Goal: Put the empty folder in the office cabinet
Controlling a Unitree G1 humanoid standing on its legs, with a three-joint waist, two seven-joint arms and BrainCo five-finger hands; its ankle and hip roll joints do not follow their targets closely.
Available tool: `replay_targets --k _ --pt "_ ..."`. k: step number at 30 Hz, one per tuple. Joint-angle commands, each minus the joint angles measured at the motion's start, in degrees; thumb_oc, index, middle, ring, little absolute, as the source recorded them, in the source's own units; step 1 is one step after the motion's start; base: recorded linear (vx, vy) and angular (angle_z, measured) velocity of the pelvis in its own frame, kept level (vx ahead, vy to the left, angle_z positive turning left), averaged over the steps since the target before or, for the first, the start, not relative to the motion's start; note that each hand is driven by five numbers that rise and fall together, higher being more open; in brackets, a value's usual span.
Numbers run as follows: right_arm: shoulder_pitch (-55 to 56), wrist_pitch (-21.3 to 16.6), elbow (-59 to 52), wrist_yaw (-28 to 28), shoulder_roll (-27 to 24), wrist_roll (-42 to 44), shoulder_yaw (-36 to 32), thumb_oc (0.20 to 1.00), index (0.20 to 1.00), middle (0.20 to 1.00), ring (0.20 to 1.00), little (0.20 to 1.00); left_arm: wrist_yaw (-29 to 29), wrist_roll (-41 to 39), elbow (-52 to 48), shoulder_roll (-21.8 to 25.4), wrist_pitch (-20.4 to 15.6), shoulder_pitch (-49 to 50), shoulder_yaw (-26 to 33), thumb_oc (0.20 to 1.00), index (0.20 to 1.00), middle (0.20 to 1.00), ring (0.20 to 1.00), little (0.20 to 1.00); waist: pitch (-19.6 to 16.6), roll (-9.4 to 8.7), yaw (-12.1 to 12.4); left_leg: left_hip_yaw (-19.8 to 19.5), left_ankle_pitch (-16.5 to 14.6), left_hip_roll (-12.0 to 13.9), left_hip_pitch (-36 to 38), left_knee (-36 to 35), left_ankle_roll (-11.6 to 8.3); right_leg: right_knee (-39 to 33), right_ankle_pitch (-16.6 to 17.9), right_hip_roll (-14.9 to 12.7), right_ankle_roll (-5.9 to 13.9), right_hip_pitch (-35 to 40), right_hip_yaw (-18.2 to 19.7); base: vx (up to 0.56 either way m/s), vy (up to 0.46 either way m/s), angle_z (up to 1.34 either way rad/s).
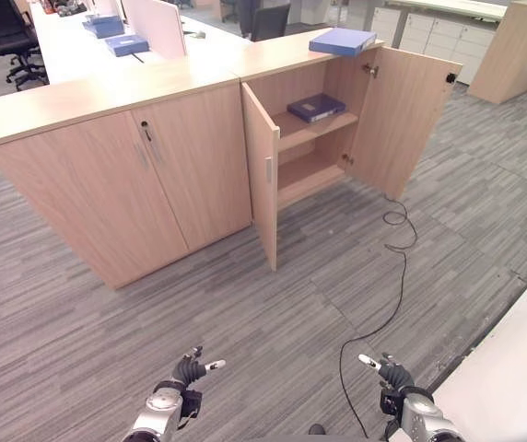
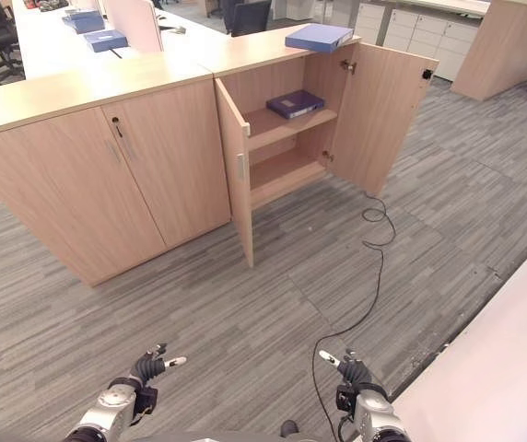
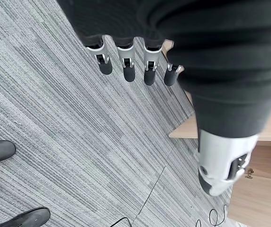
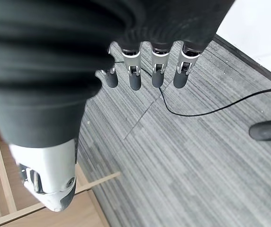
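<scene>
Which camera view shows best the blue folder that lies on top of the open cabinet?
The left eye view: the blue folder lies whole on the cabinet top, clear of the picture's edge. The right eye view shows it too, close to the top edge.

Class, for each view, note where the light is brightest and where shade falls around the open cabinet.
Left eye view: the open cabinet's lower shelf lies in mild shade, the blue folder on its upper shelf well lit. Right eye view: the white wall at lower right is brightest. Left wrist view: carpet evenly lit.
</scene>
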Motion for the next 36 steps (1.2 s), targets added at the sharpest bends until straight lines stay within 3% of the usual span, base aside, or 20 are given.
replay_targets --k 1,36 --pt "-1.14 -2.32 -0.53 0.15 -1.67 -0.71 -0.02 1.000 1.000 1.000 1.000 1.000 -0.08 1.95 0.36 1.81 -3.01 -4.35 -1.25 1.000 1.000 1.000 1.000 1.000 0.49 -2.17 -1.11 1.83 -4.69 1.29 -0.54 0.16 -1.65 1.39 -6.13 -3.82 4.39 2.34 0.08 0.00 0.000 0.00" --pt "-0.88 -2.58 -0.42 0.30 -1.28 0.15 -0.33 1.000 1.000 1.000 1.000 1.000 0.08 0.78 0.50 1.92 -3.29 -4.59 -0.67 1.000 1.000 1.000 1.000 1.000 0.54 -2.12 -1.27 1.77 -4.41 1.52 -0.51 0.16 -1.96 1.45 -6.27 -3.26 4.18 2.50 -0.36 0.00 0.000 0.00"
